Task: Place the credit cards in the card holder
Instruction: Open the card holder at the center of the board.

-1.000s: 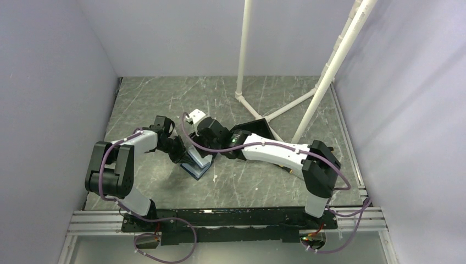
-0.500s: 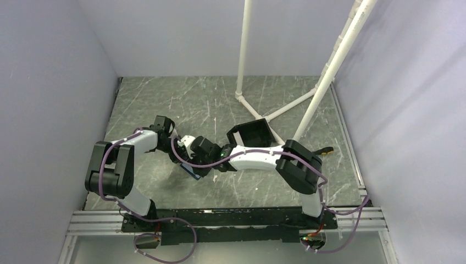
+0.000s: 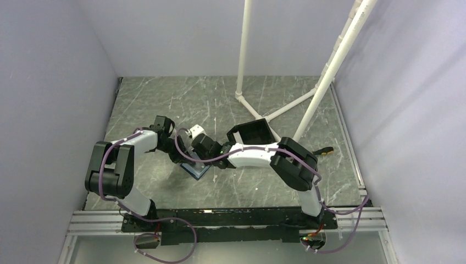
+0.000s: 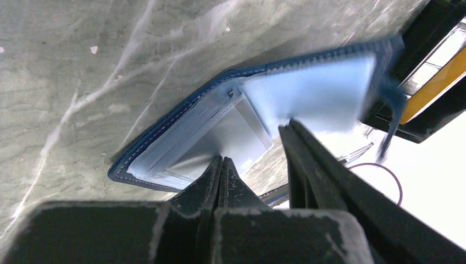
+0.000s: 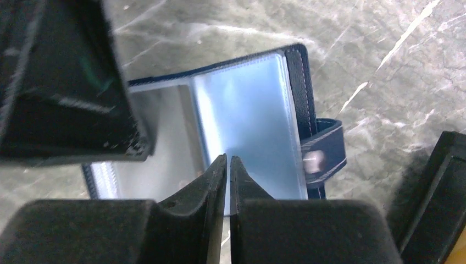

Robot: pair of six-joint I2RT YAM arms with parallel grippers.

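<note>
The card holder (image 3: 198,169) lies open on the marble table, dark blue outside with pale shiny pockets (image 5: 247,121) and a snap strap (image 5: 321,157). A whitish-grey rectangle (image 4: 233,137) that looks like one of the credit cards lies in its left half. My left gripper (image 4: 221,159) is shut, its tips pressing on that half. My right gripper (image 5: 227,158) is shut to a sliver on a pale pocket sheet of the right half, which stands raised and blurred (image 4: 319,93). In the top view, left gripper (image 3: 179,155) and right gripper (image 3: 199,158) meet over the holder.
A black open box (image 3: 254,133) stands just behind the right arm, its corner (image 5: 439,192) close to the holder. An orange-handled screwdriver (image 3: 328,149) lies at the right. White pipe legs (image 3: 258,113) cross the back of the table. Walls close in both sides.
The right arm has come almost straight down onto the holder, and its jaws have gone from half open to nearly shut. The left arm has stayed put.
</note>
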